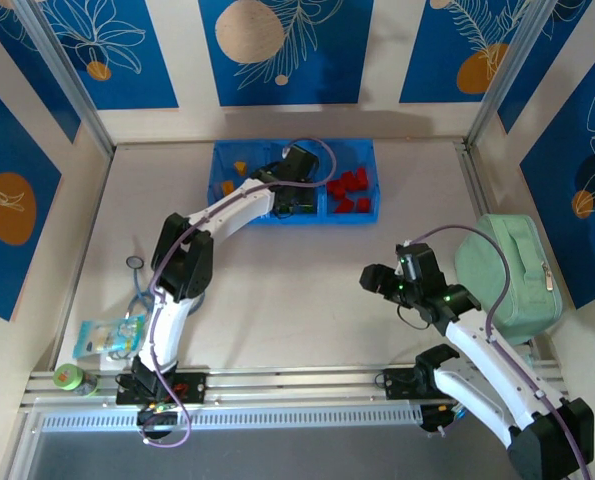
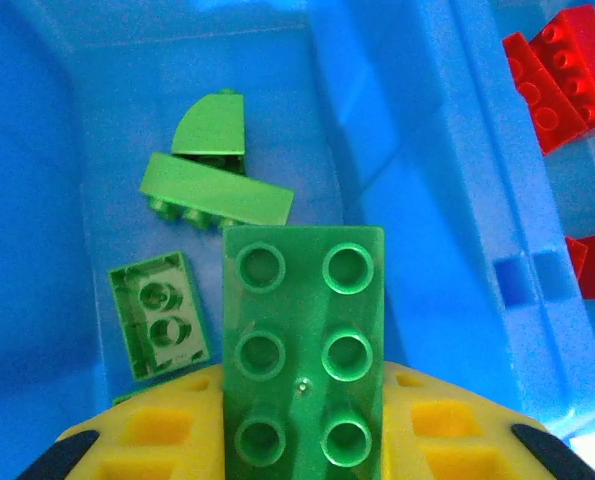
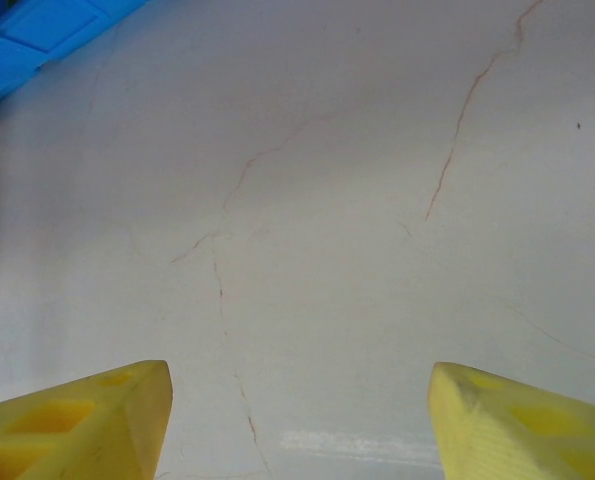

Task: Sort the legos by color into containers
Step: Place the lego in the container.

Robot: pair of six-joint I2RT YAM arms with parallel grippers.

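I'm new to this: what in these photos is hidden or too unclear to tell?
Top view: the left arm covers the tray's middle compartment.
Top view: the orange bricks are too small to count.
Left wrist view: the red bricks are cut off by the right edge.
Left wrist view: the big green brick in the left gripper runs off the bottom edge.

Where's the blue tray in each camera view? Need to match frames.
Top external: blue tray at the table's far side, centre.
Left wrist: seen close up; its divider runs right of centre, behind the green lego clamped in the left gripper.
Right wrist: one corner at upper left.
Shared landmark: red legos in the right compartment, also at the left wrist view's right edge.
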